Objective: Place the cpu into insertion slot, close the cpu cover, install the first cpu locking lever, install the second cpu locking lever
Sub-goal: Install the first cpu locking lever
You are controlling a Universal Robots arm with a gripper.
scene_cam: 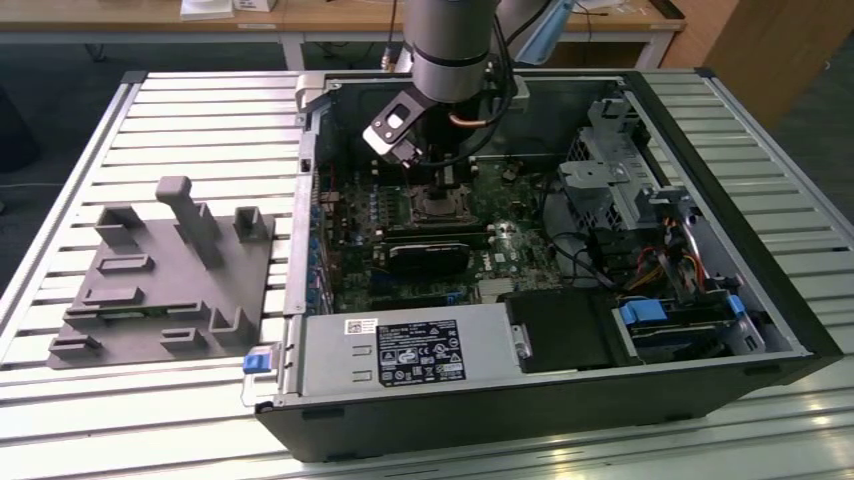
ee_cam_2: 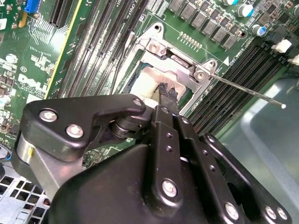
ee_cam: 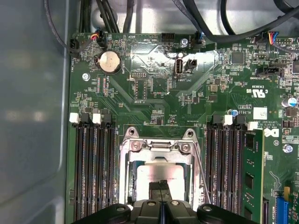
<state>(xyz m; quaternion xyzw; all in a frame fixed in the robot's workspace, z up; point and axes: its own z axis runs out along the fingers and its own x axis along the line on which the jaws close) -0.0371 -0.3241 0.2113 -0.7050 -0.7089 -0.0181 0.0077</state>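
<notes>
Inside PC case [scene_cam: 534,420], at mobo [ee_cam: 154,93] centre: cpu [ee_cam: 142,182] lies flat in insertion slot [ee_cam: 131,184], cpu cover [ee_cam: 123,182] framing it; fingers [ee_cam: 154,192] closed tog., tips on cpu top. Thin lever rod [ee_cam_2: 247,92] juts out beside slot.

The exterior view looks down from high and well back at the open computer case [scene_cam: 534,420] on the slatted table [scene_cam: 200,130], with the arm [scene_cam: 451,50] reaching in from the far side. The first wrist view faces squarely onto the motherboard [ee_cam: 154,102] from close by. The second wrist view (closer still) looks slantwise past the gripper [ee_cam_2: 168,93]. The cpu [ee_cam: 145,179] [ee_cam_2: 147,79] and the memory slots [ee_cam: 93,172] [ee_cam_2: 103,42] appear in both wrist views.
</notes>
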